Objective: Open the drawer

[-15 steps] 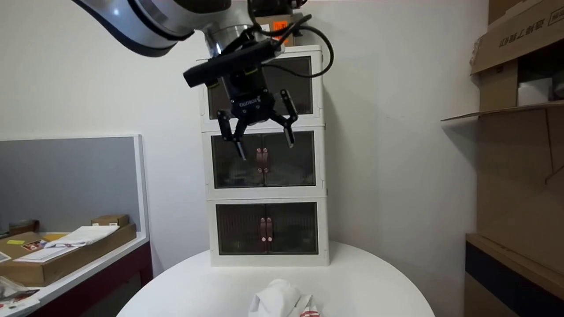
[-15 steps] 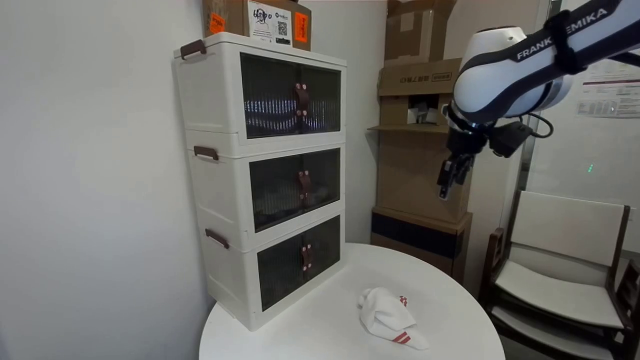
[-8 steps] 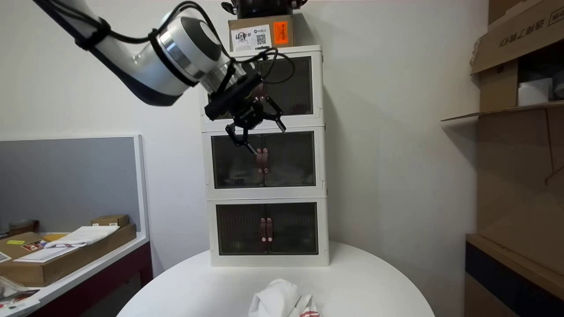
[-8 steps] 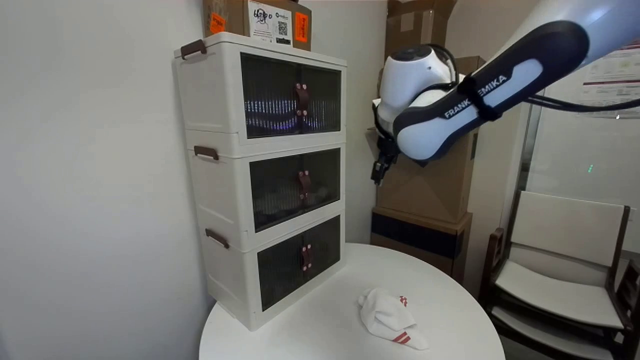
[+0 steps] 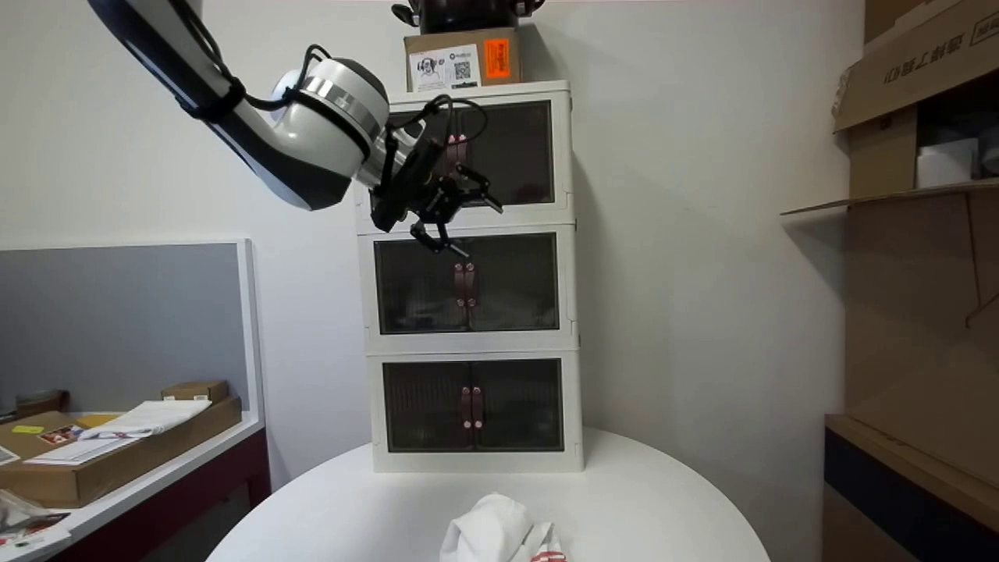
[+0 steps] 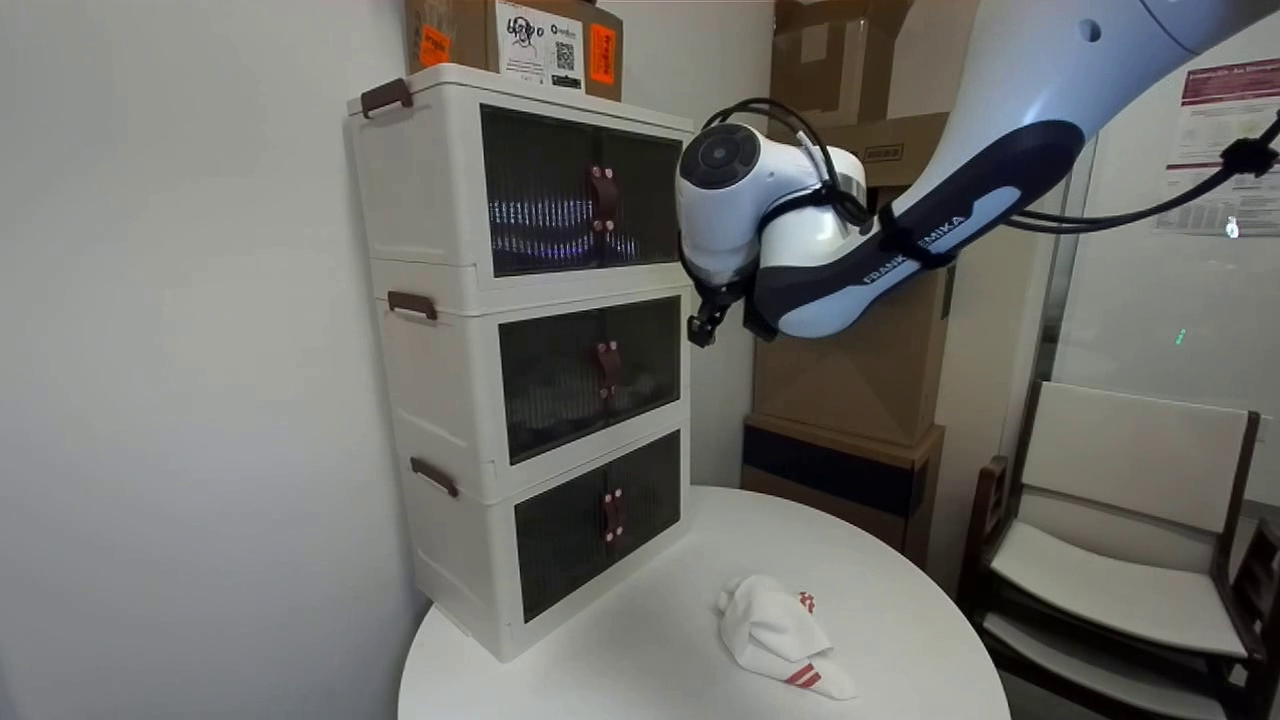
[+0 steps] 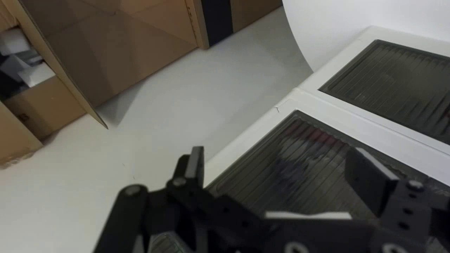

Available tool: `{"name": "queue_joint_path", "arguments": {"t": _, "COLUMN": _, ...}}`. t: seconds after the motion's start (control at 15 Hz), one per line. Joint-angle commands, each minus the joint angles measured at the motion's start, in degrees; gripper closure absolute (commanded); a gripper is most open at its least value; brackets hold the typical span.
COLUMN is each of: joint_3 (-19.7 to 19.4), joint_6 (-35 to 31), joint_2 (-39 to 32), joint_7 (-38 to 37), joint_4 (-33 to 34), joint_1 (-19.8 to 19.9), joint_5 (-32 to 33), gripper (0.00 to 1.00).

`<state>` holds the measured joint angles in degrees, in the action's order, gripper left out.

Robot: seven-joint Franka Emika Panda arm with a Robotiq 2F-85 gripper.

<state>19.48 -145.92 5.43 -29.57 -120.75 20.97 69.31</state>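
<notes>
The drawer [image 5: 515, 289] is the middle unit of a small white cabinet [image 5: 472, 343]. It has a dark smoky ribbed front and a brown central handle [image 5: 465, 285]. It is shut in both exterior views [image 6: 550, 395]. In the wrist view its front [image 7: 299, 168] lies behind my fingers, and its handle does not show. My gripper [image 5: 482, 230] is open and empty. In that exterior view it overlaps the drawer's upper edge. In an exterior view the gripper [image 6: 703, 335] is close in front of the cabinet, level with the drawer's upper part. In the wrist view the fingers stand wide apart [image 7: 277, 154].
The top drawer [image 6: 545, 200] and bottom drawer [image 6: 570, 540] are shut. A white cloth with red stripes [image 6: 775, 635] lies on the round white table [image 6: 900, 630]. A cardboard box [image 5: 499, 58] sits on the cabinet. Tall cardboard boxes [image 6: 850, 390] stand behind the table, chairs [image 6: 1120, 560] beside it.
My gripper has moved toward the cabinet and has tilted, staying open. The arm has reached further in over the table. The drawer, cabinet and cloth have not moved.
</notes>
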Motion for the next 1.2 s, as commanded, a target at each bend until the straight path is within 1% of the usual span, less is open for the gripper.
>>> {"name": "queue_joint_path", "arguments": {"t": 0.0, "joint_3": 4.4, "joint_6": 8.2, "joint_2": -0.4, "joint_7": -15.5, "joint_4": -0.1, "joint_1": 0.3, "joint_5": 5.2, "gripper": 0.0}}
{"name": "queue_joint_path", "arguments": {"t": 0.07, "joint_3": 5.3, "joint_6": 10.0, "joint_2": 0.4, "joint_7": -19.8, "joint_4": -2.1, "joint_1": 0.1, "joint_5": 5.2, "gripper": 0.0}}
{"name": "queue_joint_path", "arguments": {"t": 0.13, "joint_3": -4.2, "joint_6": 7.7, "joint_2": -0.4, "joint_7": -12.5, "joint_4": -0.4, "joint_1": -8.3, "joint_5": 3.7, "gripper": 0.0}}
{"name": "queue_joint_path", "arguments": {"t": 0.27, "joint_3": -3.2, "joint_6": 9.8, "joint_2": -0.4, "joint_7": -17.2, "joint_4": -1.5, "joint_1": -8.7, "joint_5": 4.4, "gripper": 0.0}}
{"name": "queue_joint_path", "arguments": {"t": 0.6, "joint_3": -3.1, "joint_6": 10.0, "joint_2": -0.4, "joint_7": -18.3, "joint_4": -1.8, "joint_1": -8.6, "joint_5": 4.4, "gripper": 0.0}}
{"name": "queue_joint_path", "arguments": {"t": 0.67, "joint_3": -3.8, "joint_6": 11.1, "joint_2": -0.1, "joint_7": -20.2, "joint_4": -1.9, "joint_1": -9.5, "joint_5": 7.5, "gripper": 0.0}}
{"name": "queue_joint_path", "arguments": {"t": 0.8, "joint_3": -6.2, "joint_6": 13.2, "joint_2": -0.2, "joint_7": -28.4, "joint_4": -1.9, "joint_1": -13.1, "joint_5": 18.8, "gripper": 0.0}}
{"name": "queue_joint_path", "arguments": {"t": 0.87, "joint_3": -6.9, "joint_6": 14.8, "joint_2": -0.7, "joint_7": -32.7, "joint_4": -1.8, "joint_1": -14.9, "joint_5": 23.2, "gripper": 0.0}}
{"name": "queue_joint_path", "arguments": {"t": 1.0, "joint_3": -7.4, "joint_6": 20.7, "joint_2": -2.0, "joint_7": -41.2, "joint_4": -1.9, "joint_1": -18.5, "joint_5": 30.4, "gripper": 0.0}}
{"name": "queue_joint_path", "arguments": {"t": 1.13, "joint_3": -7.1, "joint_6": 28.6, "joint_2": -4.6, "joint_7": -49.1, "joint_4": -1.8, "joint_1": -21.7, "joint_5": 35.1, "gripper": 0.0}}
